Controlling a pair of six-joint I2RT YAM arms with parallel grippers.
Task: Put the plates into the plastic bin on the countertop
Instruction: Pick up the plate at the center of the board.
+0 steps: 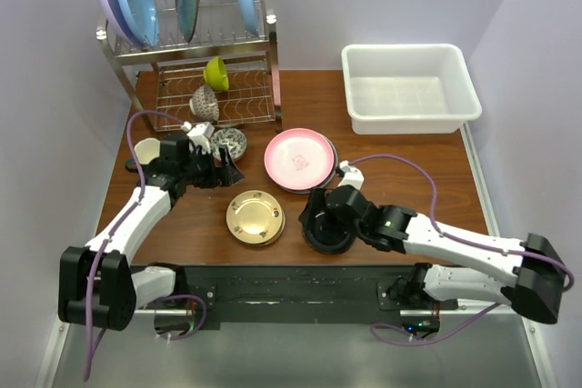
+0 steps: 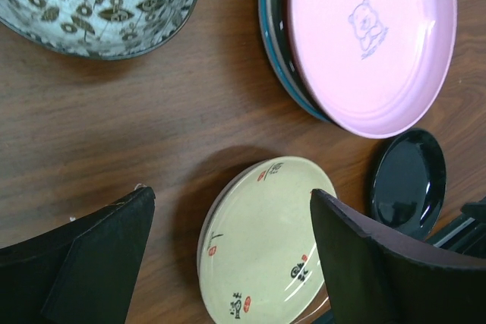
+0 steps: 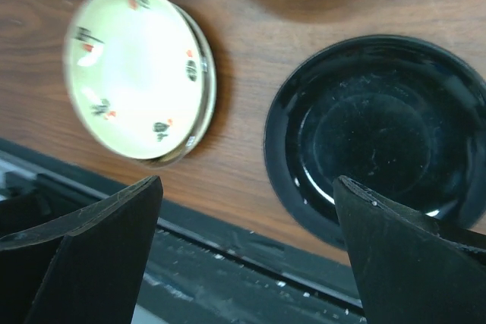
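The pink plate (image 1: 300, 158) tops a stack at mid-table; a teal rim shows under it in the left wrist view (image 2: 372, 36). A small plate (image 1: 255, 217) looks gold-tan from above and cream with red marks in the wrist views (image 2: 266, 240) (image 3: 137, 73), lying on another plate. The glossy black plate (image 1: 329, 229) (image 3: 380, 134) (image 2: 408, 184) lies near the front edge. The white plastic bin (image 1: 409, 88) stands at the back right. My left gripper (image 1: 225, 168) (image 2: 231, 195) is open and empty, left of the pink stack. My right gripper (image 1: 320, 215) (image 3: 248, 181) is open and empty over the black plate's far-left rim.
A two-tier wire rack (image 1: 218, 52) at the back left holds blue and lilac plates, a lime-green bowl (image 1: 216, 72) and a patterned bowl (image 1: 205, 104). Another patterned bowl (image 1: 230, 141) (image 2: 99, 1) sits beside my left gripper. A black rail (image 1: 300, 283) runs along the near edge.
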